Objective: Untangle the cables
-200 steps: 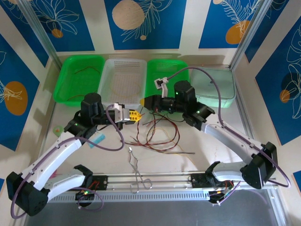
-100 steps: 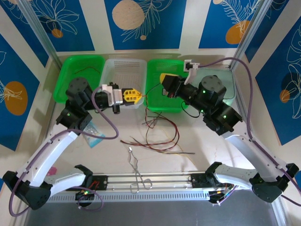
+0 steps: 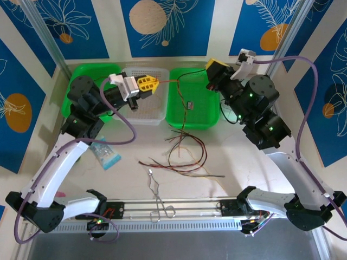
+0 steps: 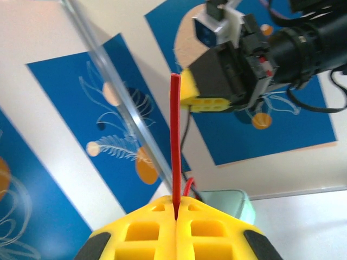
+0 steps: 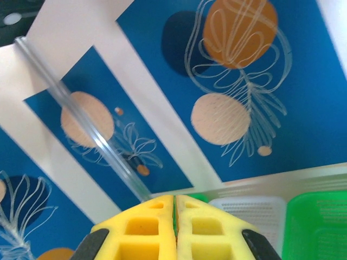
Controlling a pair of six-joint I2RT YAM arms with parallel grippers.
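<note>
Spanning the gap above the baskets, one line of the cables [image 3: 181, 160] hangs between the two claws, while the rest lies in a loose bundle on the bench [image 3: 244, 162], near the forceps [image 3: 157, 196]. The left claw [image 3: 153, 83] is clamped tight on a red strand [image 4: 175, 141], which leaves its yellow pads [image 4: 146, 230] and points straight at the right claw [image 3: 211, 70]. From there a dark strand [image 3: 195, 76] runs on to the right claw, whose pads [image 5: 209, 230] are pressed together, apparently on that strand, though it is too thin to make out between them. Another strand drops from mid-span over the green basket [image 3: 209, 116] to the bundle.

Half a second ago both claws sat lower, nearer the front of the baskets; a second ago they nearly touched just above the bundle. They have since risen and spread apart, the left over the white basket [image 3: 142, 111], drawing the line out.
</note>
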